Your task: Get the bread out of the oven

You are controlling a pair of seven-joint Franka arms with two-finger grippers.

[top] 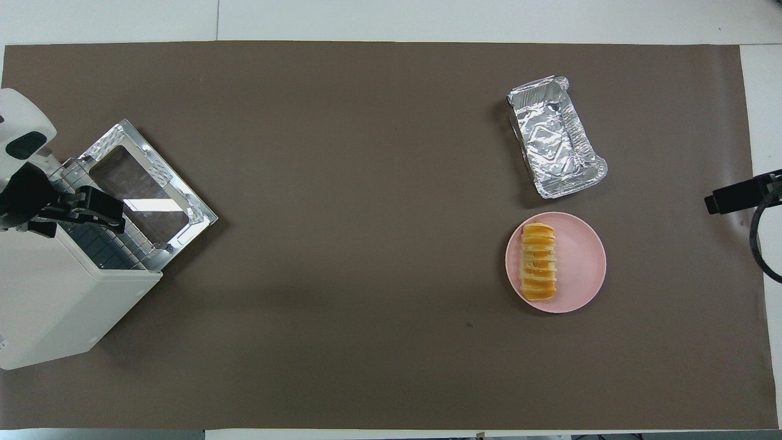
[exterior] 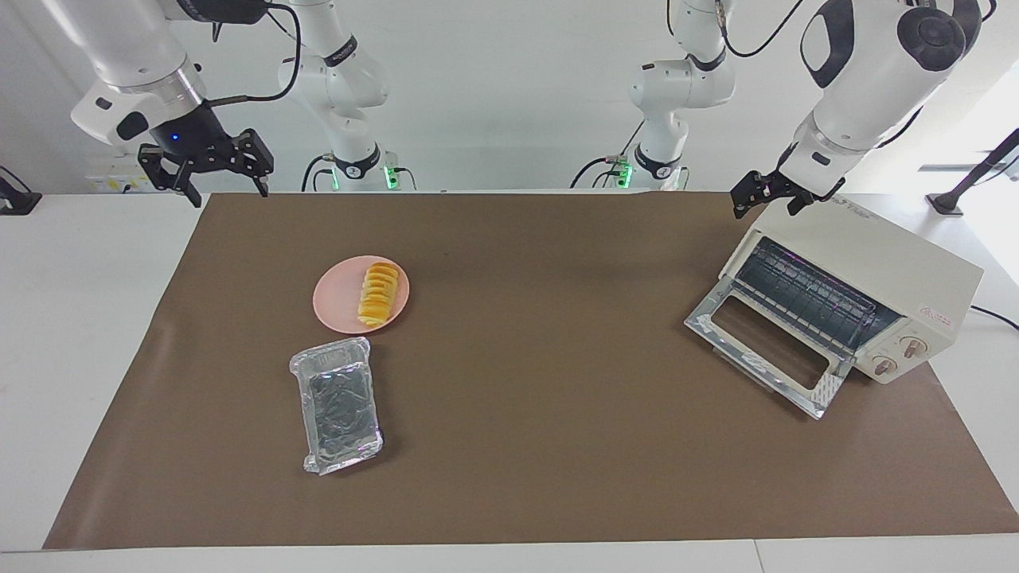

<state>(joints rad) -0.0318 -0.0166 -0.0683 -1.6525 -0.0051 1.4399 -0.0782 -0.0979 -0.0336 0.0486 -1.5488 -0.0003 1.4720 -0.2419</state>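
Note:
The bread (exterior: 378, 295) (top: 538, 261), a ridged yellow-orange loaf, lies on the round pink plate (exterior: 338, 302) (top: 580, 263), toward the right arm's end of the table. The cream-white oven (exterior: 892, 270) (top: 55, 305) stands at the left arm's end with its glass door (exterior: 764, 350) dropped open and only its bare wire rack showing inside. My right gripper (exterior: 228, 193) (top: 727, 198) hangs open and empty above the mat's corner nearest the right arm's base, well away from the plate. My left gripper (exterior: 766, 208) (top: 98, 211) is open and empty over the oven's top edge above the door opening.
A crinkled silver foil tray (exterior: 338, 402) (top: 555, 143) lies empty beside the plate, farther from the robots. A brown mat (exterior: 541, 414) covers the table between the plate and the oven.

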